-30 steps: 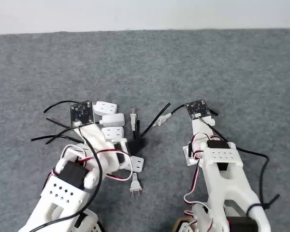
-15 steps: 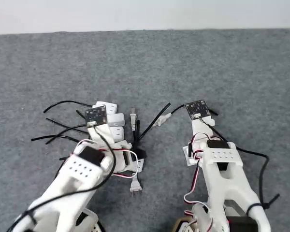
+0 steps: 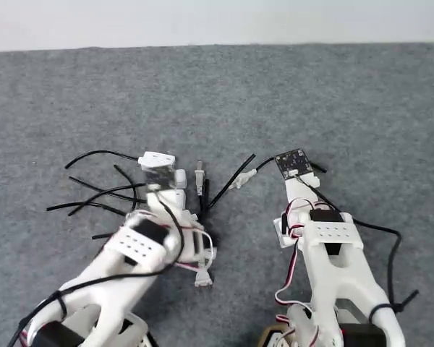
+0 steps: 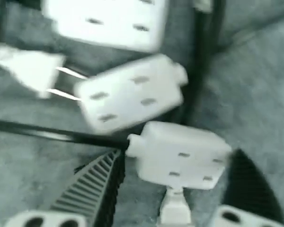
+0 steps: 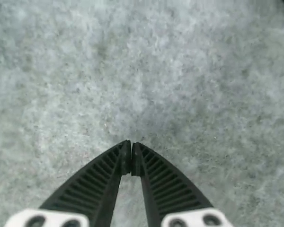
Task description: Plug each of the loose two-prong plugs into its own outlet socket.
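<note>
**Left tool sits over the sockets, plugs lie off to the side**

The left tool [image 4: 177, 158] is open. Its two black fingers [image 4: 102, 187] stand apart, and the nearest socket block [image 4: 194, 146] lies right between them. I cannot tell if the fingers touch it. A small white stub [image 4: 173, 210] sticks out of that block on the side facing the tool. It may be a plug that is pushed in, but I can't be sure.

Past that block lie the middle block [image 4: 132, 94] and then the far block [image 4: 109, 19]. A loose white plug [image 4: 26, 66] lies just beside the middle block. Its two prongs [image 4: 66, 82] point at the block's side, not into the slots on its face. A black cord [image 4: 52, 131] runs across between the middle block and the nearest one.

Seen from above, the left arm [image 3: 130, 253] comes up from the lower left of the picture. It covers most of the blocks, which sit left of the middle. The upper plug [image 3: 200, 178] lies just right of them, its long side running up and down the picture. The lower plug [image 3: 202, 279] lies at the bottom middle, by the arm. The slanted plug [image 3: 239, 181] lies between the two arms.

The right tool [image 5: 131, 158] is closed on nothing, over bare grey worktop [image 5: 180, 71]. So I think the left arm is the nearer one to the sockets. I also think a plug must be turned until its prongs face the slots.
</note>
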Tool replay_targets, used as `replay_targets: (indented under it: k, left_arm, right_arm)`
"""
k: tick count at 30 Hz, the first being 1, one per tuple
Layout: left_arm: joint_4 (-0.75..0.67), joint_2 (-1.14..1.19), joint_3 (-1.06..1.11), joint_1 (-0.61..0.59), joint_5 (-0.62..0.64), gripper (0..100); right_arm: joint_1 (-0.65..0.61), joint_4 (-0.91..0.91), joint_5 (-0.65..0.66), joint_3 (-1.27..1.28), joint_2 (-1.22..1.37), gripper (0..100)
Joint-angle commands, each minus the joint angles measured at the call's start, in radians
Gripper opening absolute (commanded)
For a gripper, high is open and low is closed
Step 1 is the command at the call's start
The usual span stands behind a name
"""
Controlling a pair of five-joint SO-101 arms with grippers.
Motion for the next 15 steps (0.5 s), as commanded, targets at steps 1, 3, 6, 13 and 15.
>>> replay_targets:
  k: [1,3,6,13,15]
  left_arm:
    - [-0.089,-0.005,0.027,0.087,-0.084,9]
    - [-0.097,-0.006,0.031,0.112,-0.117,0]
    - [-0.083,-0.006,0.028,0.117,-0.124,3]
    - [0.003,-0.008,-0.028,0.118,-0.404,1]
    - [0.003,-0.008,-0.033,0.121,-0.466,1]
  right_arm:
    - [-0.004,-0.027,0.011,-0.054,0.002,1.5]
    - [-0.002,-0.027,0.012,-0.054,0.002,1.5]
    - [-0.001,-0.027,0.012,-0.054,0.002,1.5]
    - [0.001,-0.027,0.009,-0.054,0.002,1.5]
    - [0.001,-0.025,0.008,-0.054,0.002,1.5]
